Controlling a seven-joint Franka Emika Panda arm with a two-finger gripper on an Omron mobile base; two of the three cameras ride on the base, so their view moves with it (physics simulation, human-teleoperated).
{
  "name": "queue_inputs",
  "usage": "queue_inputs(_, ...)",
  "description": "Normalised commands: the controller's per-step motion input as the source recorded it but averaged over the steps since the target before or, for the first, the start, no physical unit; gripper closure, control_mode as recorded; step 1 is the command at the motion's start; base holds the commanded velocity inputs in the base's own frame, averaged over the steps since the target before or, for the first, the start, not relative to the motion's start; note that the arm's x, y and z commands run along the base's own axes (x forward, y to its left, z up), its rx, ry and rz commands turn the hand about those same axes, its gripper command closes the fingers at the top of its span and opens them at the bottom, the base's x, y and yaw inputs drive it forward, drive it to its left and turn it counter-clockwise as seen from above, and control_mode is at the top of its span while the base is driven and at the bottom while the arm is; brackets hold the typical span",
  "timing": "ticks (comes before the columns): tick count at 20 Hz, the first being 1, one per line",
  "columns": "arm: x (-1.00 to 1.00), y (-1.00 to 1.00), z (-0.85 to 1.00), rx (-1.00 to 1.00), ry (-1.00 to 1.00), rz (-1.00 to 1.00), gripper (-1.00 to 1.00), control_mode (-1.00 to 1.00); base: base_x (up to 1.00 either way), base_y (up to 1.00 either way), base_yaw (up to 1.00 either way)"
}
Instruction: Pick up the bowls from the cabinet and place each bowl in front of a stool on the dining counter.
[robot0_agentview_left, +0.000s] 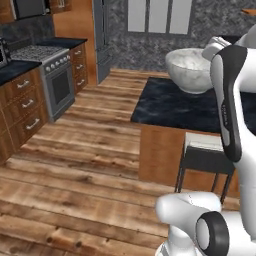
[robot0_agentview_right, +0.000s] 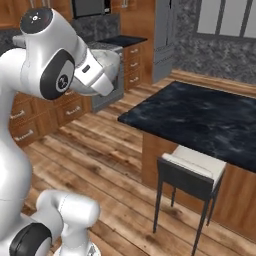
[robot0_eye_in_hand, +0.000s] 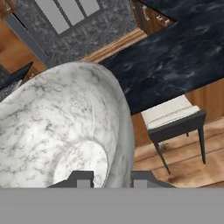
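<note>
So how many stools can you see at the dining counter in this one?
1. A single stool stands tucked against the near edge of the dining counter. The robot's arm blocks part of the left base view, so another could be hidden.

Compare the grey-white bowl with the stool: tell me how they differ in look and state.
The bowl is round, deep and veined grey-white like stone; the stool has a square cream seat on a thin dark frame. The bowl is held up by the gripper, whose fingers pinch its rim; the stool stands on the wooden floor beside the dining counter. The bowl is carried above the counter; the stool sits lower than its top. Both are pale.
</note>
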Motion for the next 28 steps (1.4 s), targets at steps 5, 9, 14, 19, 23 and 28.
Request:
queue_inputs(5,0.0,0.0,0.0,0.0,0.0,0.0,1.0,1.0,0.0,-0.88,-0.16)
queue_inputs(9,0.0,0.0,0.0,0.0,0.0,0.0,1.0,1.0,0.0,-0.79,-0.17)
queue_inputs(14,0.0,0.0,0.0,0.0,0.0,0.0,1.0,1.0,0.07,-0.65,-0.21)
queue_inputs(19,0.0,0.0,0.0,0.0,0.0,0.0,1.0,1.0,0.5,-0.28,-0.26)
queue_inputs(23,0.0,0.0,0.0,0.0,0.0,0.0,1.0,1.0,0.91,0.0,-0.3)
queue_inputs(28,0.0,0.0,0.0,0.0,0.0,0.0,1.0,1.0,1.0,0.03,-0.29)
